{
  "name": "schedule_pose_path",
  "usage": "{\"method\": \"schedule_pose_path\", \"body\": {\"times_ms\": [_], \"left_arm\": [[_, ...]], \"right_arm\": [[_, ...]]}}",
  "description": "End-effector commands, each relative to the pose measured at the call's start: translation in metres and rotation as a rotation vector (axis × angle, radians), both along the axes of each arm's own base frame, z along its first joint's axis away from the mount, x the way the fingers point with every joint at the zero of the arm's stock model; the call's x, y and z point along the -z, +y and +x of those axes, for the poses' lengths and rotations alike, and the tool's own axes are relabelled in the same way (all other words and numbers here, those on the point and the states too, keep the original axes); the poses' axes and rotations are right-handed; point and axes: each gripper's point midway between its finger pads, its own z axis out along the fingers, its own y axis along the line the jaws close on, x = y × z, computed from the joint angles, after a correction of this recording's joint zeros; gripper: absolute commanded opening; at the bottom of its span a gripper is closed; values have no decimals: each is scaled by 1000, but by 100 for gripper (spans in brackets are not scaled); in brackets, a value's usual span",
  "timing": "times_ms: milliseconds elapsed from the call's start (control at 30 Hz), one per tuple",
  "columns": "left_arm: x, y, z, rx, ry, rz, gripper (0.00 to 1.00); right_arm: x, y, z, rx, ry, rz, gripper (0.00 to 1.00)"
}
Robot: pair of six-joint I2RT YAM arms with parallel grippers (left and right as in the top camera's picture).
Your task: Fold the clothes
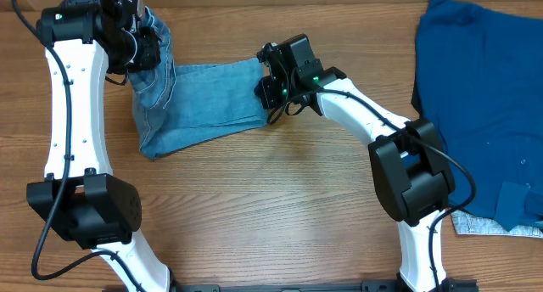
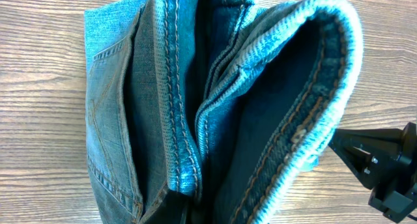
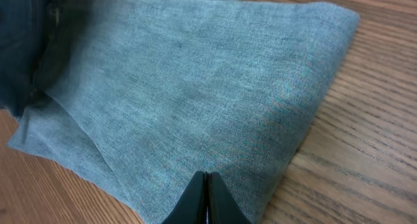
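L gripper [image 1: 144, 47], R gripper [image 3: 207, 188] on jeans [image 1: 208, 105]

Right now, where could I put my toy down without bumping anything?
The biggest bare wood is on the robot's side of the jeans, between its left arm and right arm. A smaller patch lies at the far edge, between the right pincer and the dark blue garment. Crowded: the far left corner, where the left pincer holds the jeans.
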Motion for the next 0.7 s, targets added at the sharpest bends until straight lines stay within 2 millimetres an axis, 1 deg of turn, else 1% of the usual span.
{"method": "schedule_pose_path", "body": {"times_ms": [0,67,133,233,300,367,400,467,567,600,667], "left_arm": [[-26,-9,0,6,-64,-22,11],[-26,-9,0,6,-64,-22,11],[-26,-9,0,6,-64,-22,12],[-26,-9,0,6,-64,-23,11],[-26,-9,0,7,-64,-23,12],[-26,-9,1,7,-67,-22,12],[-27,-9,2,6,-69,-22,12],[-27,-9,2,6,-72,-21,12],[-27,-9,2,6,-72,-22,12],[-27,-11,2,11,-72,-31,12],[-29,-18,2,29,-75,-64,11]], "right_arm": [[38,4,-13,-33,85,-17,4],[54,5,-19,-40,120,-35,4],[71,4,-30,-47,170,-61,4],[81,2,-46,-55,234,-95,4],[84,7,-59,-77,267,-108,4],[85,17,-74,-110,296,-111,4],[85,26,-88,-143,316,-112,4],[85,43,-106,-185,330,-116,4],[84,68,-129,-240,320,-120,4],[83,73,-133,-254,312,-118,4],[83,77,-134,-262,305,-115,4]]}}
